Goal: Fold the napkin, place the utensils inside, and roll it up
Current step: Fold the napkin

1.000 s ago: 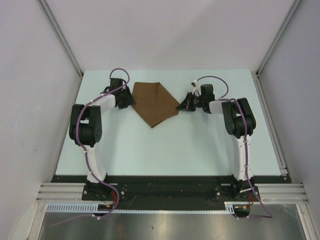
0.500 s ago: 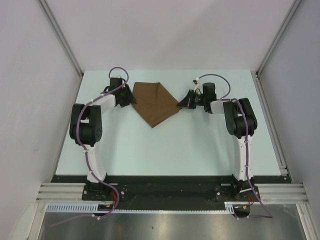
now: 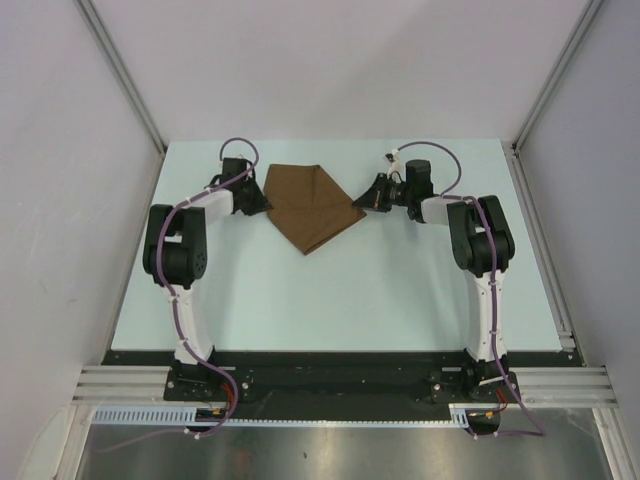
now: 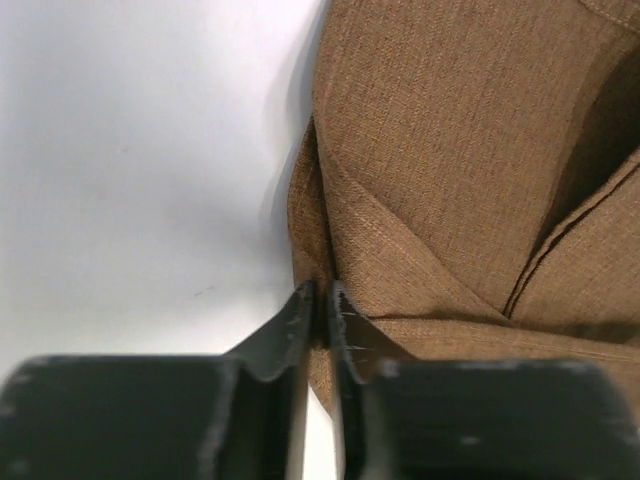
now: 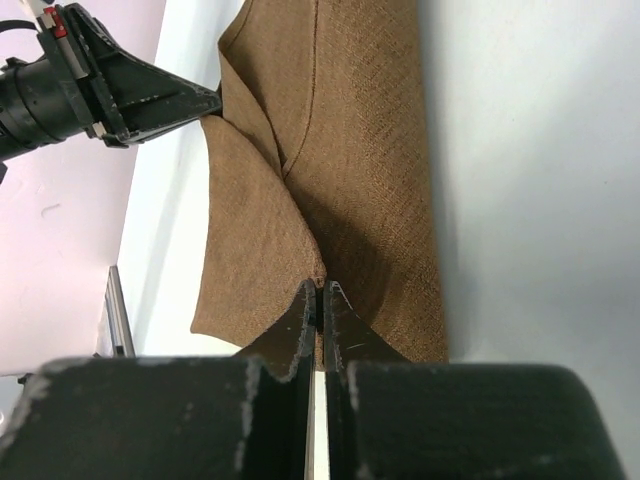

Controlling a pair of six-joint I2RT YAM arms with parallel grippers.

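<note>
Evidently soft, light and limp, the partly folded brown napkin (image 3: 310, 208) lies at the far middle of the table (image 3: 330, 300), best handled by its side corners, where the left gripper (image 3: 263, 200) and the right gripper (image 3: 366, 203) each pinch it with closed fingers.

The napkin (image 3: 312, 205) lies on the table (image 3: 330, 290) near its far edge, about midway across. The left gripper (image 3: 264, 204) meets its left corner, the right gripper (image 3: 364, 206) its right corner.

A pale green table (image 3: 330, 300) carries one folded brown napkin (image 3: 310, 208), lying toward its far edge, midway across.
</note>
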